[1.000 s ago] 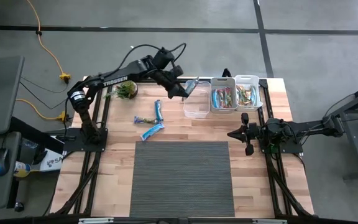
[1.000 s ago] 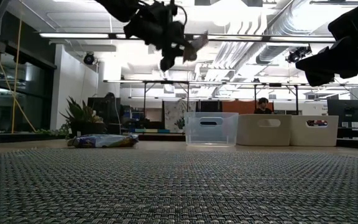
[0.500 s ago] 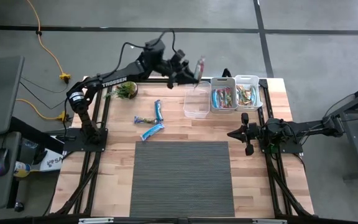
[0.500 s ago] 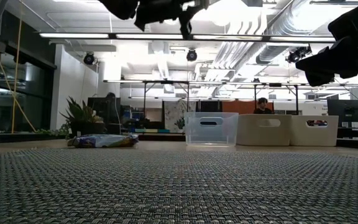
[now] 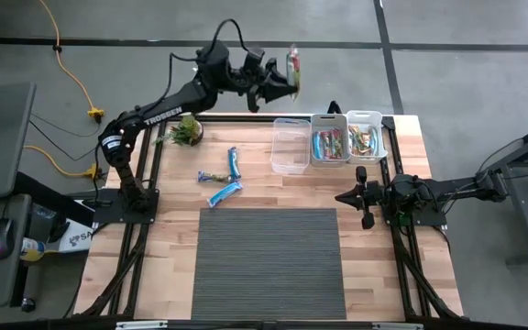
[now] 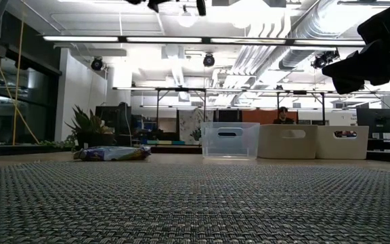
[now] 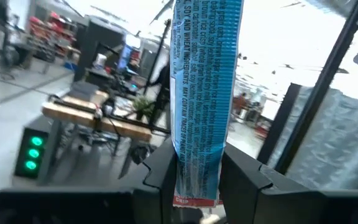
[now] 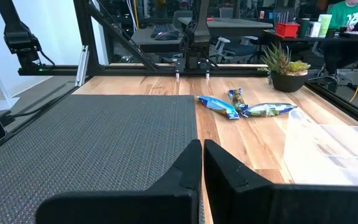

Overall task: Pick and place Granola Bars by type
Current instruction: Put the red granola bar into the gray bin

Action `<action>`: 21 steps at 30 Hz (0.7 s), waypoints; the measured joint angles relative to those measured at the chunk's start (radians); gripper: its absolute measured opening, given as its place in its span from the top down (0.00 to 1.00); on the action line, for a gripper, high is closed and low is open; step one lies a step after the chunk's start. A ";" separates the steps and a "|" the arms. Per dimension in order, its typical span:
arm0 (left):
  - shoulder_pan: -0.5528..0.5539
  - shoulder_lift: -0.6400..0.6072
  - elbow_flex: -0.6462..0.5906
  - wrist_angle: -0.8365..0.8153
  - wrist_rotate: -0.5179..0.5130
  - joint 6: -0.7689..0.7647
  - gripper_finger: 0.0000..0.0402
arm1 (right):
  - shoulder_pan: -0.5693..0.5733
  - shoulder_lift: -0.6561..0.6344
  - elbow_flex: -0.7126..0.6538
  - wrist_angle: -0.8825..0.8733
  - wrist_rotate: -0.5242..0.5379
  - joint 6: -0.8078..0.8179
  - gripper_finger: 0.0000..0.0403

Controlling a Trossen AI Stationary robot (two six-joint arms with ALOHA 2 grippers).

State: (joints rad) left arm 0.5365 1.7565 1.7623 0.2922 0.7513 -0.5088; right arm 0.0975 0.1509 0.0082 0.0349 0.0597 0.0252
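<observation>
My left gripper (image 5: pixel 280 79) is raised high over the table's far edge, behind the clear bin, and is shut on a blue wrapped granola bar (image 7: pixel 202 93) printed with dark text. Three more granola bars (image 5: pixel 234 162) (image 5: pixel 214 177) (image 5: pixel 225 193) lie flat on the wood, left of the clear bin (image 5: pixel 290 158). Two white bins (image 5: pixel 329 121) (image 5: pixel 365 115) beside it hold several bars. My right gripper (image 5: pixel 341 195) rests shut at the table's right side, above the wood. My left gripper pinches the bar's lower end (image 7: pixel 196 184) between its two fingers (image 7: pixel 164 174), one on each long side. The fingers run about level, pointing toward the table's right, and lie across the bar. The bar stands upright above them, lifted clear of everything.
A small potted plant (image 5: pixel 186 132) stands at the far left of the table. A dark woven mat (image 5: pixel 269 261) covers the near middle. The three bins stand in a row along the far right edge, the clear one leftmost.
My left gripper has risen well above the clear bin with the bar still held. It has tipped up from slanting downward to about level and has rolled. The bar has swung from hanging at a slant over the bin to standing upright, high over the far edge.
</observation>
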 joint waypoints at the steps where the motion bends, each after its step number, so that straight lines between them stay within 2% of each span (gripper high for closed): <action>1: 0.000 0.000 0.019 -0.016 -0.009 0.010 0.76 | 0.000 0.000 0.000 0.000 0.000 0.000 1.00; 8: 0.000 0.019 0.136 -0.034 -0.012 0.008 0.76 | 0.000 0.000 0.000 0.000 0.000 0.000 1.00; 13: -0.006 0.103 0.281 -0.115 -0.017 0.004 0.76 | 0.000 0.000 0.000 0.000 0.000 0.000 1.00; 16: -0.015 0.167 0.379 -0.185 -0.045 0.005 0.76 | 0.000 0.000 0.000 0.000 0.000 0.000 1.00; 21: -0.048 0.282 0.522 -0.273 -0.170 -0.021 0.76 | 0.000 0.000 0.000 0.000 0.000 0.000 1.00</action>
State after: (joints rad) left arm 0.4889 2.0390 2.2841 0.0189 0.5813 -0.5297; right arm 0.0977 0.1509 0.0082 0.0353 0.0601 0.0254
